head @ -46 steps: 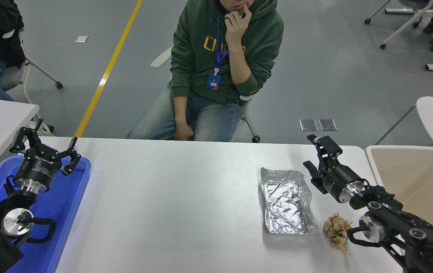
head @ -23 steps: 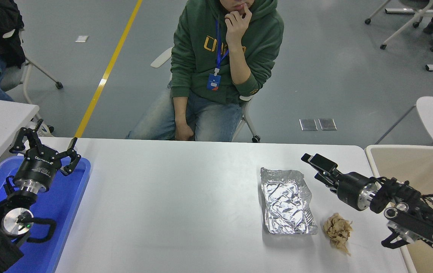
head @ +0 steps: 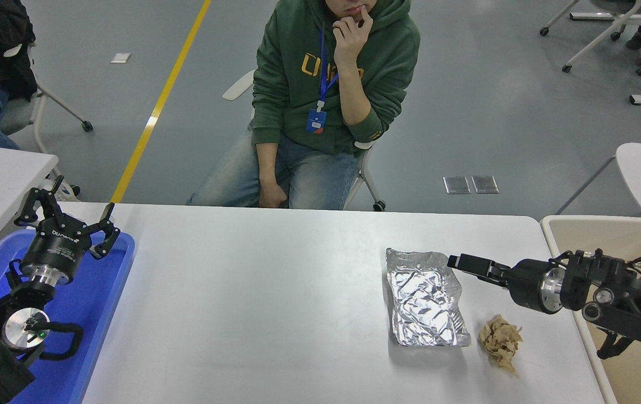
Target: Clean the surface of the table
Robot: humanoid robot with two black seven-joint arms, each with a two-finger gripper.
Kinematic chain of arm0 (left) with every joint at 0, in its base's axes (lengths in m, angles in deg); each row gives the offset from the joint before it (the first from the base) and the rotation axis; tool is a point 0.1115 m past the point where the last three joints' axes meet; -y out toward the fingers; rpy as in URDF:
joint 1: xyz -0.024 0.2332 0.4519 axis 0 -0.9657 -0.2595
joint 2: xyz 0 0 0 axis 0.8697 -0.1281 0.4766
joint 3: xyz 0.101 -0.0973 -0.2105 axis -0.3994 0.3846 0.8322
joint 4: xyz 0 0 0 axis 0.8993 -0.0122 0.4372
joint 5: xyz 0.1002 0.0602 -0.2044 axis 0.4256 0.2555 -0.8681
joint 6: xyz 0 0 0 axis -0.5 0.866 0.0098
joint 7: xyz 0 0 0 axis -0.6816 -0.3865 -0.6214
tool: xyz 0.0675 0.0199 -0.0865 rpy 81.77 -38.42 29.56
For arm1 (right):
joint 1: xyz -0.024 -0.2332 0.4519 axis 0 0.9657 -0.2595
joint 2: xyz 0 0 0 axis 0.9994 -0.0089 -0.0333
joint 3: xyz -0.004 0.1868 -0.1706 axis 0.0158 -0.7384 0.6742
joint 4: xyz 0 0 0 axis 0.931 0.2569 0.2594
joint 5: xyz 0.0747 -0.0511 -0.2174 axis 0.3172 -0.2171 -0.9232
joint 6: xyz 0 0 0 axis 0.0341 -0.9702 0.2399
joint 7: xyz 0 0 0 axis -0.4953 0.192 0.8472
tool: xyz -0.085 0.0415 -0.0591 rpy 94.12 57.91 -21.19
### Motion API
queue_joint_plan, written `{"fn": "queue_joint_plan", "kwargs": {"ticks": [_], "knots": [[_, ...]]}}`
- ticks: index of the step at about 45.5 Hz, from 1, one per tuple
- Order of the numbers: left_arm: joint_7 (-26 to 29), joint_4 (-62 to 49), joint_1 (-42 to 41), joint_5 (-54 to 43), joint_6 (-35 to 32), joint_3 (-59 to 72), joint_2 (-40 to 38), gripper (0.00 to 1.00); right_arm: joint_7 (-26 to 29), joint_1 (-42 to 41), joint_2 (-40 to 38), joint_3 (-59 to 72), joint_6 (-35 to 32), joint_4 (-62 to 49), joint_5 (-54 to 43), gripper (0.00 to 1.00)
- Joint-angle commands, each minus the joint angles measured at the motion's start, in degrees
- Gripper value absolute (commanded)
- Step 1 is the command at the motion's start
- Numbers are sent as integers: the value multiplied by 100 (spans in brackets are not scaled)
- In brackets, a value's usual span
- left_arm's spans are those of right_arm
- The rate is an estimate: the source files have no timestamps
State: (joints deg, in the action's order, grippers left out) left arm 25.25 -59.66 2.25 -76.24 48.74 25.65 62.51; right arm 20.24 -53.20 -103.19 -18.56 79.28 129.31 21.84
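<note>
Right gripper (head: 455, 261) level over the table surface (head: 253, 303), beside foil tray (head: 425, 297), finger spread unclear, forearm cropped.

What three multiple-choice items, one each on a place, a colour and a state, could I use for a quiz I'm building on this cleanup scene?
1. Where does the crumpled tan paper wad lie?
A. in the beige bin
B. on the white tabletop, right of the crinkled silver foil tray
C. on the blue tray

2. What colour is the flat plastic tray under the left gripper?
A. blue
B. green
C. red

3. How does the left gripper stand?
A. shut on the foil
B. shut on nothing
C. open, holding nothing

Answers:
1 B: the wad rests on the white tabletop, beside the foil tray.
2 A: the tray's rim is bright blue.
3 C: its fingers are spread with nothing between them.
</note>
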Motion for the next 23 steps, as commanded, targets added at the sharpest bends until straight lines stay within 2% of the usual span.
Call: {"fn": "queue_joint_plan", "kwargs": {"ticks": [1, 23], "knots": [[0, 0, 0, 0, 0, 0, 0, 100, 52, -405, 284, 867, 22, -243, -501, 99], [0, 0, 0, 0, 0, 0, 0, 100, 219, -414, 1305, 1396, 22, -1255, -493, 99]]}}
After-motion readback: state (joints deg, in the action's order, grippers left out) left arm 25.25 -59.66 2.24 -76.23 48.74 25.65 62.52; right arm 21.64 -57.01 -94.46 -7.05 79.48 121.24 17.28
